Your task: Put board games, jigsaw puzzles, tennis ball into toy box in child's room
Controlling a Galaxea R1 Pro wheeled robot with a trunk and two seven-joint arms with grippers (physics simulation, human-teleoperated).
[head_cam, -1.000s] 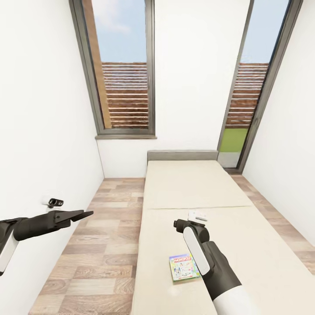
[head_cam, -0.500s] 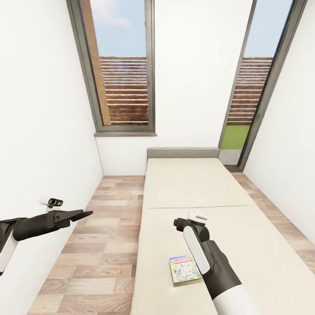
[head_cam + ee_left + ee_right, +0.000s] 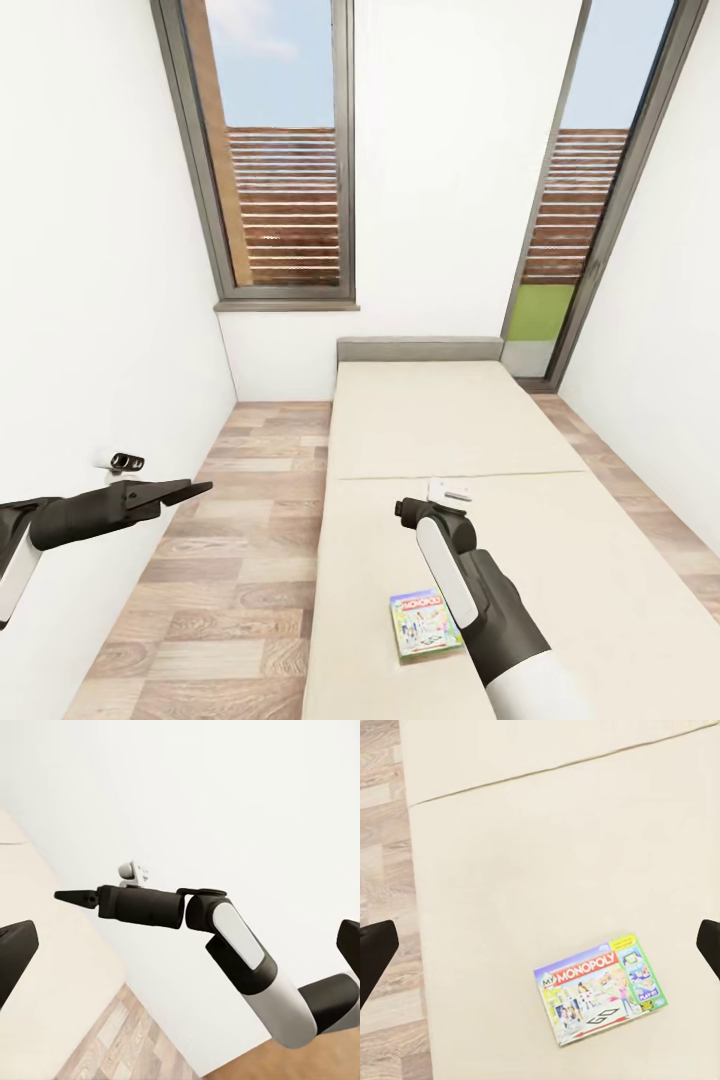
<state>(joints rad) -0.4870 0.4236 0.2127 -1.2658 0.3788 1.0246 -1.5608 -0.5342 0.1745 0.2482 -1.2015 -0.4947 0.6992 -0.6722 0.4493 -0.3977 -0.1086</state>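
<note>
Approach step for the bed's board games: the Monopoly box (image 3: 601,991) lies flat on the bed (image 3: 440,420) beneath the right hand (image 3: 540,945), apparently spread and empty, which must descend and grip.

My view: cream bed (image 3: 450,430), Monopoly box (image 3: 425,623) flat near its edge, white camera on my right arm.

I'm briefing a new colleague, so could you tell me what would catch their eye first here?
The colourful flat Monopoly board game box lies on the long cream bed, beside the robot's right arm. A small white camera sits on that arm. Two tall grey-framed windows fill the far wall.
</note>
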